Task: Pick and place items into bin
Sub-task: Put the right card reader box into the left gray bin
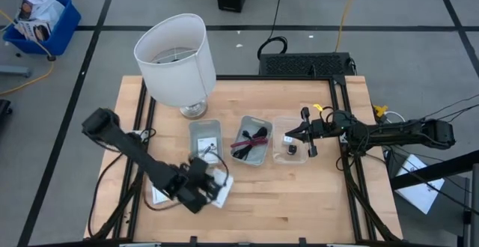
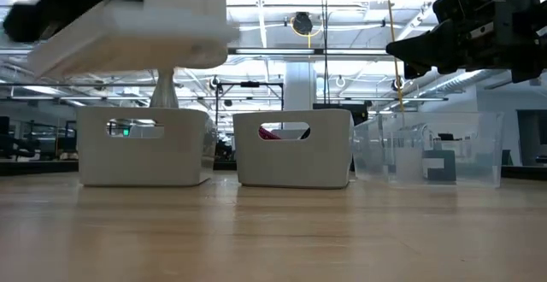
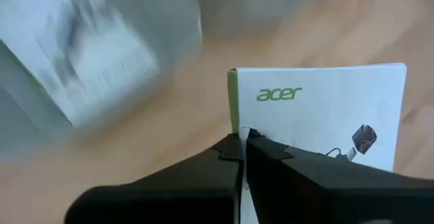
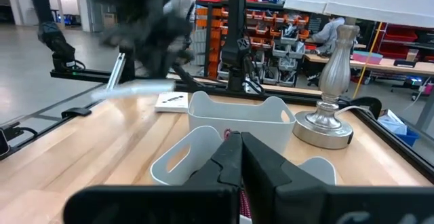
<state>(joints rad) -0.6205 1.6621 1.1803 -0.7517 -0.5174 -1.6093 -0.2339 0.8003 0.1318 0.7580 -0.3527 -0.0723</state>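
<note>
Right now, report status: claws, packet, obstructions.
Left claw shut on a white packet, lifted near the left bin. Right claw shut, above the clear bin. Lamp stands behind the bins.

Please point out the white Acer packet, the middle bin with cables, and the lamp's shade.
White Acer packet (image 3: pixel 319 108): left wrist view, printed face.
White middle bin (image 2: pixel 295 158): low view, front wall.
White cylindrical lampshade (image 1: pixel 179 71): high view, outer side.
</note>
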